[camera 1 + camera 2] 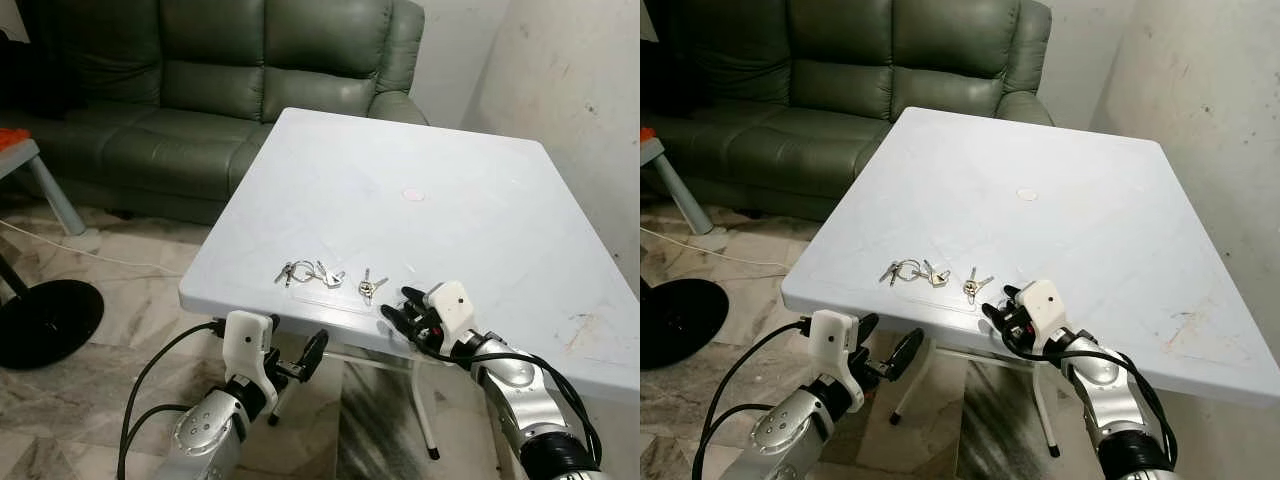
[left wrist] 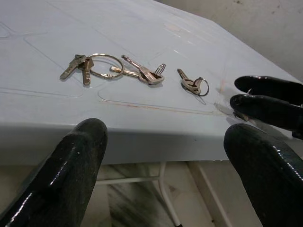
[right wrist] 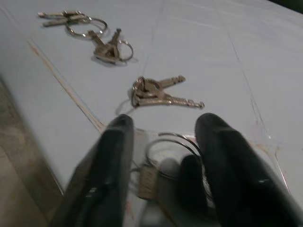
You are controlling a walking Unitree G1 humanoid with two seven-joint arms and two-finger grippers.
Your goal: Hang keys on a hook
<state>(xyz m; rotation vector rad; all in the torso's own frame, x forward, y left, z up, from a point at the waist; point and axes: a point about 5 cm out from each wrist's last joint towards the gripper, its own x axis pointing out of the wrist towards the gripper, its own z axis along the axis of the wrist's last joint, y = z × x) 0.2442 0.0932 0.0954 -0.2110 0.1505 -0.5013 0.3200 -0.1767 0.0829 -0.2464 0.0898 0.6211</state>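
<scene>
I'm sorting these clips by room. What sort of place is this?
Most likely a home living room: a green leather sofa stands behind a white plastic table, on a marble-patterned tile floor. Key bunches lie near the table's front edge.

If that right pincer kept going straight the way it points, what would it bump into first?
Probably the small pair of keys lying just ahead of the right pincer on the white table; a ring seems already between its fingers, blurred.

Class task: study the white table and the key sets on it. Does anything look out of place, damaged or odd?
Three key sets lie loose near the white table's front edge, close to the drop. The right gripper rests beside them, with a key ring between its jaws. Brownish scuffs stain the table's right side. Nothing looks broken.
</scene>
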